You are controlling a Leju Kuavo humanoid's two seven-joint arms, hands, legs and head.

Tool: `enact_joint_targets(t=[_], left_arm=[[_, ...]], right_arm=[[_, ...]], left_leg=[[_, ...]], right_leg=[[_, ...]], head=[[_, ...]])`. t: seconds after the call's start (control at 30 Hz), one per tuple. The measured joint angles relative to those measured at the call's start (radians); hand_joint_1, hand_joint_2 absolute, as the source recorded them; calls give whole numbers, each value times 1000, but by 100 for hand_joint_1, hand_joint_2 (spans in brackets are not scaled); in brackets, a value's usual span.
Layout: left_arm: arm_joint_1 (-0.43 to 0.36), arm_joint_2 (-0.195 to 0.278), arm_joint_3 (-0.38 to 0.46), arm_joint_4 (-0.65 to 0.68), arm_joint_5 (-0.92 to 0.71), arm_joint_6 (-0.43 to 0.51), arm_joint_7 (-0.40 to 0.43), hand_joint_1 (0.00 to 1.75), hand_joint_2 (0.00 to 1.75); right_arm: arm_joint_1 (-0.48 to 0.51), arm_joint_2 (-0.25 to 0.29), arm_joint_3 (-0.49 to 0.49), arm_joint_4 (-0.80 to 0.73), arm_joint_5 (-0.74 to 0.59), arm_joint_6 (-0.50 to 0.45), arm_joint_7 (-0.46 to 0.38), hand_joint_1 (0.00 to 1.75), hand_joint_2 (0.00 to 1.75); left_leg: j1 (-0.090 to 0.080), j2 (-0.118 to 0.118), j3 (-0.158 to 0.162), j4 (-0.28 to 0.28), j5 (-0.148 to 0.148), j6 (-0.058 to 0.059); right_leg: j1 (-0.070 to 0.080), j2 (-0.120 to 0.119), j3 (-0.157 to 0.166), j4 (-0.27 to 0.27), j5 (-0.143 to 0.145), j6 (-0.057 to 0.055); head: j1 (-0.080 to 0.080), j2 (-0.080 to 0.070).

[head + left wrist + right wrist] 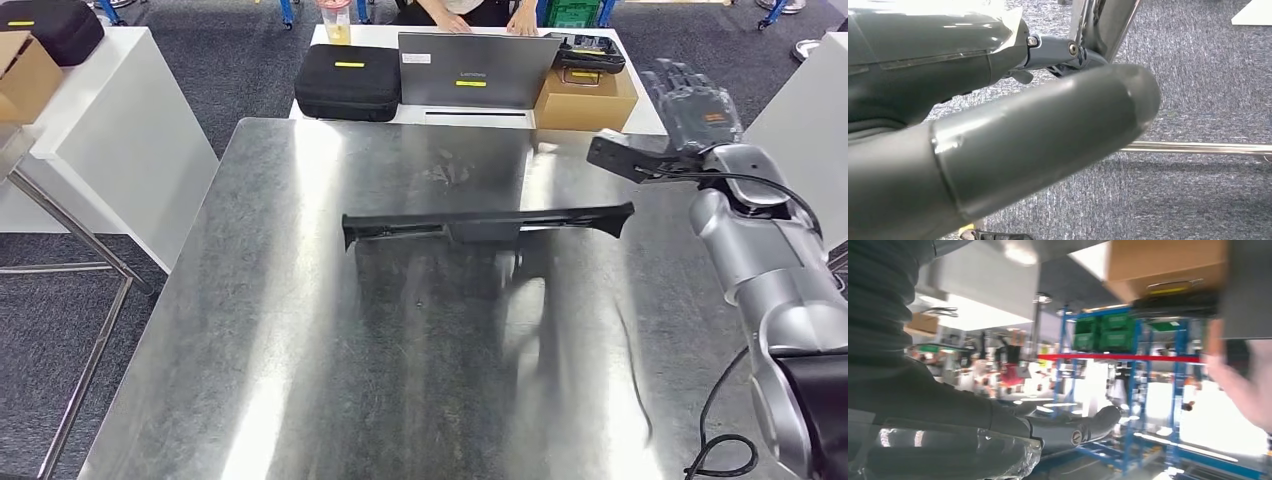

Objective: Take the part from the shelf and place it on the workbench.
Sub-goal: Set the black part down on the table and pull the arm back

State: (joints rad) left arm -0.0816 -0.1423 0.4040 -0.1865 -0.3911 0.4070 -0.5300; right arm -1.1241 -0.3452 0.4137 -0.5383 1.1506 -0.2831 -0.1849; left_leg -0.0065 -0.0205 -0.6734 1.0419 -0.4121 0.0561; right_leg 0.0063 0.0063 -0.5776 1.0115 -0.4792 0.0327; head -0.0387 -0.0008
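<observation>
The long black part (480, 226) lies across the middle of the steel workbench (300, 350), with nothing touching it. My right hand (690, 100) is raised above the bench's far right corner, well clear of the part, its fingers stretched out and holding nothing. The right wrist view shows that hand (948, 405) with a straight finger (1083, 427) and nothing in it. In the left wrist view my left hand (998, 150) hangs over grey carpet, its thick thumb extended and nothing in its grasp.
Behind the bench stands a white table with a black case (349, 82), a laptop (465, 70) and a cardboard box (585, 98); a person's hands (522, 20) rest at its far side. Another white table (110, 120) stands to the left.
</observation>
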Motion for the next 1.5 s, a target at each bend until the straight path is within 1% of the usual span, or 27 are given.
enact_joint_targets(t=[0.03, 0.17, 0.3, 0.37, 0.4, 0.43, 0.47, 0.5, 0.53, 0.57, 0.6, 0.67, 0.7, 0.77, 0.8, 0.87, 0.93, 1.0, 1.07, 1.1, 1.2, 1.23, 1.27, 1.37, 1.5], left_arm=[[0, -2, 1, 0, -2, -1, 1, 0, 0], [0, -8, 9, 0, 0, -3, 8, 0, 0], [0, -16, 28, 0, 32, -7, 11, 0, 0], [4, -24, 43, 0, 47, -10, 11, 0, 0], [8, -28, 50, 0, 50, -12, 13, 0, 0], [12, -33, 56, 0, 50, -13, 16, 0, 0], [17, -38, 60, 0, 48, -14, 21, 0, 0], [22, -43, 63, 0, 44, -15, 28, 0, 0], [26, -46, 65, 0, 40, -15, 35, 0, 0], [30, -49, 66, 0, 38, -15, 40, 0, 0], [33, -51, 68, 1, 36, -15, 45, 0, 0], [34, -54, 76, 1, 39, -17, 47, 0, 0], [34, -55, 82, 1, 42, -19, 45, 0, 0], [33, -57, 95, 1, 50, -24, 41, 0, 0], [33, -59, 101, 1, 53, -26, 40, 0, 0], [32, -63, 110, 1, 55, -27, 42, 0, 0], [32, -66, 115, 1, 55, -27, 44, 0, 0], [31, -68, 119, 1, 55, -27, 44, 0, 0], [29, -70, 121, 1, 54, -28, 48, 0, 0], [28, -72, 122, 1, 53, -28, 51, 0, 0], [24, -80, 123, 1, 42, -28, 61, 0, 0], [22, -83, 123, 1, 39, -29, 63, 0, 0], [20, -85, 123, 1, 36, -29, 64, 0, 0], [12, -89, 124, 1, 32, -28, 66, 0, 0], [1, -91, 124, 1, 26, -26, 76, 0, 0]], right_arm=[[0, -17, -4, 1, -2, 0, 3, 0, 175], [1, -90, -23, 3, -3, -6, 27, 0, 0], [23, -171, -41, 5, 2, -34, 70, 0, 0], [71, -240, -62, -4, -21, -72, 94, 0, 0], [119, -287, -83, -20, -48, -100, 107, 0, 0], [193, -339, -112, -48, -82, -129, 122, 0, 0], [289, -395, -156, -92, -120, -155, 138, 0, 0], [408, -446, -217, -150, -151, -168, 150, 0, 0], [528, -484, -287, -208, -169, -170, 155, 0, 0], [630, -510, -358, -265, -172, -161, 152, 0, 0], [733, -520, -441, -326, -159, -137, 139, 0, 0], [912, -511, -641, -462, -98, -48, 84, 0, 0], [1003, -497, -763, -539, -59, 11, 49, 0, 0], [1126, -457, -988, -681, 4, 117, -22, 0, 0], [1167, -434, -1088, -746, 26, 156, -56, 0, 0], [1223, -393, -1261, -856, 53, 204, -105, 0, 0], [1259, -361, -1387, -936, 63, 222, -123, 0, 0], [1283, -339, -1464, -989, 68, 230, -128, 0, 0], [1293, -318, -1520, -1029, 81, 252, -147, 0, 0], [1293, -304, -1550, -1051, 93, 276, -174, 0, 0], [1271, -233, -1682, -1147, 136, 380, -325, 0, 0], [1264, -206, -1734, -1184, 144, 405, -360, 0, 0], [1261, -184, -1778, -1215, 144, 419, -372, 0, 0], [1278, -130, -1866, -1295, 117, 429, -335, 0, 0], [1312, -72, -1924, -1371, 85, 426, -287, 0, 0]], left_leg=[[-1, 0, 0, 0, 0, 0], [-2, 0, 0, 0, 0, 0], [-2, -2, 2, 0, 0, 1], [-1, -9, 4, 1, -1, 2], [-1, -13, 6, 1, -2, 3], [0, -19, 8, 0, -4, 5], [1, -27, 11, 0, -7, 6], [1, -35, 13, 0, -9, 8], [1, -41, 15, 0, -11, 8], [0, -45, 16, 0, -12, 9], [-2, -47, 16, -1, -12, 9], [-5, -45, 18, -2, -15, 11], [-7, -43, 19, -3, -16, 12], [-9, -40, 21, -5, -16, 13], [-9, -39, 22, -6, -16, 12], [-9, -35, 24, -7, -19, 10], [-9, -30, 28, -7, -22, 8], [-9, -23, 31, -7, -24, 7], [-9, -17, 33, -7, -25, 6], [-9, -14, 34, -7, -25, 6], [-10, -10, 37, -7, -27, 7], [-10, -10, 37, -7, -27, 7], [-10, -10, 37, -7, -27, 7], [-10, -8, 37, -7, -28, 7], [-10, -5, 39, -7, -29, 6]], right_leg=[[0, -1, 0, 0, 0, 0], [0, -1, 0, 0, 0, 0], [0, -3, 0, -1, 0, 0], [0, -9, 0, -2, -2, 1], [0, -14, 2, -3, -4, 2], [1, -20, 6, -6, -8, 3], [3, -27, 12, -8, -11, 4], [5, -35, 22, -10, -14, 5], [7, -42, 30, -11, -17, 6], [9, -45, 35, -12, -18, 6], [10, -46, 36, -12, -19, 7], [8, -43, 35, -12, -19, 7], [6, -42, 34, -12, -19, 7], [0, -38, 32, -12, -20, 8], [-2, -36, 31, -12, -21, 8], [-3, -33, 28, -12, -24, 6], [-3, -30, 26, -12, -26, 4], [-3, -23, 27, -12, -26, 3], [-3, -16, 27, -12, -26, 3], [-3, -13, 28, -12, -26, 3], [-4, -9, 29, -12, -26, 3], [-4, -9, 29, -12, -26, 3], [-4, -10, 29, -12, -26, 3], [-4, -9, 30, -12, -26, 3], [-3, -6, 30, -12, -26, 3]], head=[[0, 0], [0, 0], [-1, 0], [-1, 0], [-1, 0], [-1, 0], [-1, 0], [1, 0], [3, 0], [5, 0], [6, 0], [6, 0], [6, 0], [6, 0], [6, 0], [6, 0], [6, 0], [6, 0], [6, 0], [6, 0], [6, 0], [6, 0], [6, 0], [6, 0], [6, 0]])
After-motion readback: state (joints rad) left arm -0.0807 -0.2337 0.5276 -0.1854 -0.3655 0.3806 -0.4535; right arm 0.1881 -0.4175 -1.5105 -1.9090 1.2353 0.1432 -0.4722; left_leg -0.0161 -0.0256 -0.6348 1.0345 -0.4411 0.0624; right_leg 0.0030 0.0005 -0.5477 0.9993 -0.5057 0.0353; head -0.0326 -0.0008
